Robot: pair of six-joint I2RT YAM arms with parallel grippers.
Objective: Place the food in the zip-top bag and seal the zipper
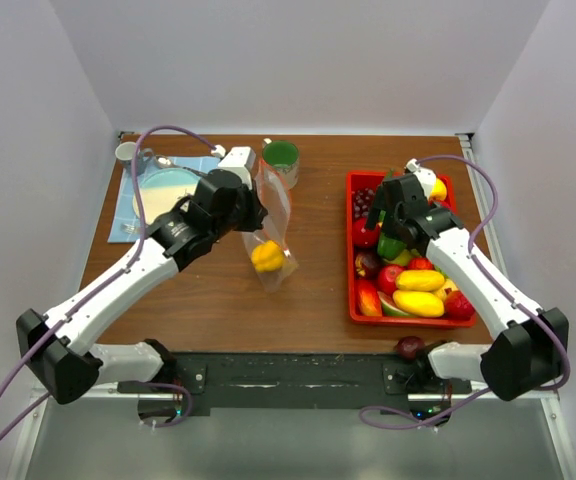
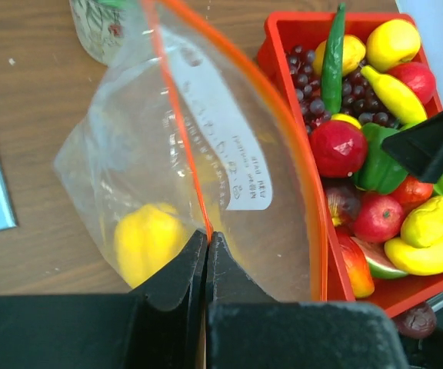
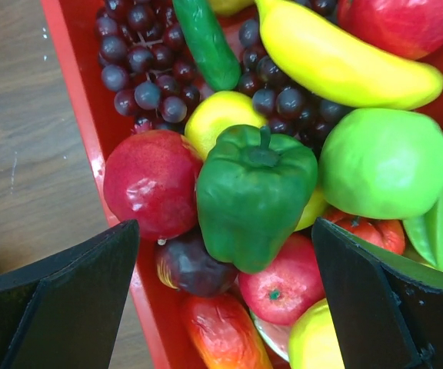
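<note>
My left gripper [image 1: 252,208] is shut on the orange-red zipper strip [image 2: 181,123] of the clear zip-top bag [image 1: 273,235] and holds it up with the mouth open; the pinch shows in the left wrist view [image 2: 207,234]. A yellow pepper [image 2: 146,240] lies inside the bag [image 1: 267,256]. My right gripper [image 1: 392,232] hovers open over the red tray [image 1: 351,262] of toy food, its jaws wide apart on either side of a green bell pepper [image 3: 254,192], not touching it.
The tray holds grapes [image 3: 141,69], a banana [image 3: 344,65], a green apple [image 3: 383,163], a red fruit [image 3: 151,183] and more. A green cup [image 1: 281,157] and a plate on a blue mat [image 1: 165,190] stand at the back left. A dark fruit [image 1: 409,346] lies at the near edge.
</note>
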